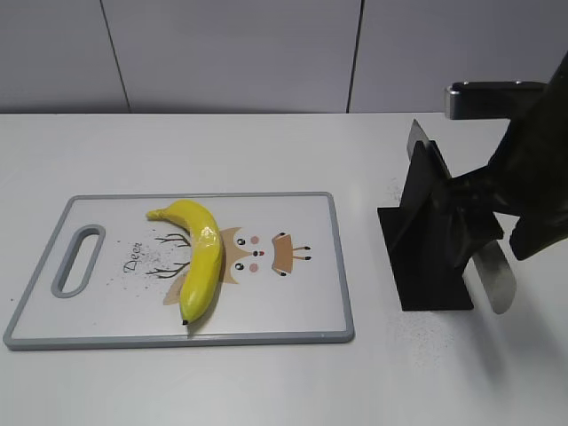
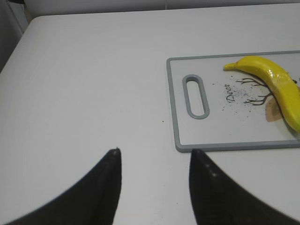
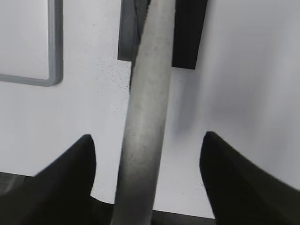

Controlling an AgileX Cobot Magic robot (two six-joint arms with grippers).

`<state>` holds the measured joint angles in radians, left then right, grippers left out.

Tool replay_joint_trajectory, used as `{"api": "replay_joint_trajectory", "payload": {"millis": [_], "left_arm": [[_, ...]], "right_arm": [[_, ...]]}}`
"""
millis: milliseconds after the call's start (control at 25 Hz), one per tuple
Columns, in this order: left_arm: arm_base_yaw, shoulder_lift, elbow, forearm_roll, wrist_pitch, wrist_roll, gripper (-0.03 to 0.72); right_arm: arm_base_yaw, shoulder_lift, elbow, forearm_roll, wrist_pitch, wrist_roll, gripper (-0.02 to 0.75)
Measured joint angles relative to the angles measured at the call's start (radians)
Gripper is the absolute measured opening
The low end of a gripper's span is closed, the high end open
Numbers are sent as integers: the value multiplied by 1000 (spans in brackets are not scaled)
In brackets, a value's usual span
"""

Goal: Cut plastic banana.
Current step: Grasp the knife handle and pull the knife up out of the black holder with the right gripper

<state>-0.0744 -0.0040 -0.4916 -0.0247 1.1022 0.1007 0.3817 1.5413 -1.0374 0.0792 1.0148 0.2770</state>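
Right gripper (image 3: 146,154): fingers spread wide apart, a grey knife handle (image 3: 143,140) running between them; contact cannot be told.
Knife stand (image 1: 432,244): black, right of the board.
Left gripper (image 2: 154,161): fingers apart, seen only from the left wrist.
Plastic banana (image 1: 200,256): lying mid-board.
Cutting board (image 1: 35,330): left on the table.

We observe a glossy yellow curved plastic banana (image 1: 202,257) (image 2: 276,84) with dark tips and a shiny seam at mid-length, whole and uncut. It lies flat on the white grey-rimmed cutting board (image 1: 302,335) (image 2: 174,93), near the middle, one tip close to the board's near edge.
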Motion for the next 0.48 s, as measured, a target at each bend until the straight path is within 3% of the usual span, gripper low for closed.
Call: {"api": "replay_joint_trajectory", "payload": {"millis": [200,360,480], "left_arm": [[0,0,0,0,0,0,456],[0,0,0,0,0,0,456],[0,0,0,0,0,0,456]], "right_arm": [[0,68,0,13,-1,5,436],[0,80,0,31,-2,7,178],[3,80,0,28,-1,26,163]]}}
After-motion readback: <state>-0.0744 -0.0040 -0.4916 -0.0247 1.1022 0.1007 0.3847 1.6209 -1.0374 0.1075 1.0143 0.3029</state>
